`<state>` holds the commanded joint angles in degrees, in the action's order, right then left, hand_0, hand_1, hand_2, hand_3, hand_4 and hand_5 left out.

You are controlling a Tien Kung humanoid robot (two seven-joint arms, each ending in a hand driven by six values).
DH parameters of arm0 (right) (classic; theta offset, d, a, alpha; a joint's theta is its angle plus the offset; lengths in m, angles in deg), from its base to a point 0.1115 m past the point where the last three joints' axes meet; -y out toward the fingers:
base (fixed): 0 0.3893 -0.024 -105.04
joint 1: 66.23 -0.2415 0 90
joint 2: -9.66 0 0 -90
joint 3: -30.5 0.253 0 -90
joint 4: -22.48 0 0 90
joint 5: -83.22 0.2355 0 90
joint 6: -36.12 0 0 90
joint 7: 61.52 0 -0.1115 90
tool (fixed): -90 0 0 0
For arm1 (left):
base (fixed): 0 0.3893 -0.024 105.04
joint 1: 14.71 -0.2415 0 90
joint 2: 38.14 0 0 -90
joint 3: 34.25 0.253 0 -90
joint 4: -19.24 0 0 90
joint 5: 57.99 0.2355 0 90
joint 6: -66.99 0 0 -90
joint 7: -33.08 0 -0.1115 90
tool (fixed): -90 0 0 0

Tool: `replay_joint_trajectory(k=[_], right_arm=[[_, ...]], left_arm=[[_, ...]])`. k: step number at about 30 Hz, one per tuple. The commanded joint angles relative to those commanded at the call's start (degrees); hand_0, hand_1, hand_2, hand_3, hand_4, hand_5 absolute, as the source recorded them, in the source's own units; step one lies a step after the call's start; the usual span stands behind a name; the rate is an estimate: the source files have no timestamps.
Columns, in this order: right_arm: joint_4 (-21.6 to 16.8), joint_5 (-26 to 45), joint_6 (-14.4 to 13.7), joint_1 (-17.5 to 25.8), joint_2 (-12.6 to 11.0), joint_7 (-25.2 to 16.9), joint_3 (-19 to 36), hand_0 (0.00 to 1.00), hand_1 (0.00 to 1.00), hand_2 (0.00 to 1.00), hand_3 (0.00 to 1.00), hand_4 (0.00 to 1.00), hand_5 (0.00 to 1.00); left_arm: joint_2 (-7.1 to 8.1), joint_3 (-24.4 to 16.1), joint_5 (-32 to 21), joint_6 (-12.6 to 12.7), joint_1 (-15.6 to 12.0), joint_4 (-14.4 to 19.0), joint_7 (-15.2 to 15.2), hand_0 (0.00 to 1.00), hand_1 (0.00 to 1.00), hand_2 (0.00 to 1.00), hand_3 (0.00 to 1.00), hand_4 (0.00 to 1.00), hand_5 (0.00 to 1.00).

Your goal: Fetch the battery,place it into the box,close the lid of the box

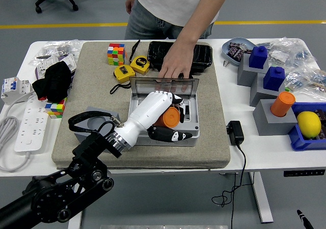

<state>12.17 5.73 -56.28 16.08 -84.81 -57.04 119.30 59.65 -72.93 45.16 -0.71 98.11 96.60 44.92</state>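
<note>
The left hand grips the orange battery over the open grey box, its forearm hiding much of the interior, while a person's hand steadies the raised lid.

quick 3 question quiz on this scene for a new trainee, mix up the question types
1. True or false: the left hand holds the orange battery over the open box.
2. Who keeps the clear lid upright? A) the robot's right hand B) a person's hand C) nobody
3. Fill in: the empty grey holder sits to the ___ of the box in the picture.

Key: 1 true; 2 B, the person's fingers rest on the lid's top edge; 3 left.
</note>
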Motion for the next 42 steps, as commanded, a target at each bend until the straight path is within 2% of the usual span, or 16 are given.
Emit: replay_joint_trajectory(k=[4, 8, 11, 20, 21, 26, 27, 32, 33, 38, 39, 42], right_arm=[[0.0, 0.0, 0.0, 0.0, -0.1, 0.1, -0.1, 0.813, 0.721, 0.731, 0.773, 0.998, 0.991], [0.0, 0.1, 0.0, -0.2, -0.1, -0.1, -0.3, 0.813, 0.721, 0.731, 0.773, 0.998, 0.991], [0.0, 0.0, 0.0, -0.3, -0.1, -0.1, -0.3, 0.814, 0.721, 0.732, 0.774, 0.998, 0.991], [0.0, -0.3, 0.0, -0.2, 0.0, 0.1, -0.4, 0.813, 0.722, 0.732, 0.774, 0.998, 0.992], [0.0, -0.3, 0.0, -0.2, -0.1, 0.1, -0.4, 0.814, 0.722, 0.732, 0.774, 0.998, 0.991], [0.0, -0.3, 0.0, -0.2, -0.1, 0.2, -0.5, 0.814, 0.722, 0.732, 0.774, 0.998, 0.991], [0.0, -0.3, 0.0, -0.1, -0.1, 0.2, -0.5, 0.815, 0.721, 0.732, 0.773, 0.998, 0.992], [0.0, -0.2, 0.0, -0.2, -0.1, 0.2, -0.6, 0.815, 0.721, 0.732, 0.773, 0.998, 0.992], [0.0, -0.2, 0.0, -0.2, -0.1, 0.2, -0.7, 0.814, 0.722, 0.732, 0.773, 0.998, 0.993], [0.0, -0.2, 0.0, -0.2, -0.2, 0.2, -0.5, 0.814, 0.722, 0.732, 0.773, 0.998, 0.993], [0.0, -0.2, 0.0, -0.2, -0.2, 0.2, -0.4, 0.814, 0.721, 0.732, 0.774, 0.998, 0.992], [0.0, -0.3, 0.0, -0.2, -0.1, 0.2, -0.4, 0.814, 0.721, 0.732, 0.774, 0.998, 0.992]], left_arm=[[-1.12, 0.1, -2.4, 0.4, 1.3, -2.5, 0.8, 0.05, 0.002, 0.013, 0.019, 0.946, 0.132], [-2.38, 0.4, -3.9, 1.0, 3.1, -6.8, 1.5, 0.05, 0.002, 0.013, 0.019, 0.946, 0.132], [-3.26, 0.6, -4.2, 1.4, 4.1, -9.9, 1.9, 0.052, 0.002, 0.013, 0.019, 0.945, 0.131], [-4.74, 0.9, -3.5, 2.6, 5.5, -16.0, 2.9, 0.052, 0.002, 0.013, 0.019, 0.943, 0.139], [-4.85, 0.6, -3.2, 2.8, 5.5, -16.6, 3.0, 0.054, 0.002, 0.011, 0.018, 0.998, 0.265], [-5.12, -0.3, -2.8, 2.8, 5.4, -18.2, 3.3, 0.054, 0.002, 0.011, 0.018, 0.998, 0.265], [-5.22, -0.5, -2.7, 2.7, 5.4, -18.4, 3.3, 0.055, 0.002, 0.012, 0.018, 0.998, 0.38], [-5.42, -0.9, -2.7, 2.5, 5.5, -18.7, 3.5, 0.055, 0.002, 0.012, 0.018, 0.998, 0.38], [-5.45, -1.0, -2.7, 2.5, 5.6, -18.7, 3.6, 0.069, 0.002, 0.013, 0.017, 0.998, 0.502], [-5.35, -1.2, -2.4, 1.4, 5.6, -18.7, 3.5, 0.069, 0.002, 0.013, 0.017, 0.998, 0.502], [-5.33, -1.2, -2.2, 1.3, 5.6, -18.6, 3.4, 0.085, 0.002, 0.023, 0.018, 0.998, 0.606], [-5.38, -1.4, -1.8, 1.2, 5.7, -18.7, 3.3, 0.085, 0.002, 0.023, 0.018, 0.998, 0.606]])
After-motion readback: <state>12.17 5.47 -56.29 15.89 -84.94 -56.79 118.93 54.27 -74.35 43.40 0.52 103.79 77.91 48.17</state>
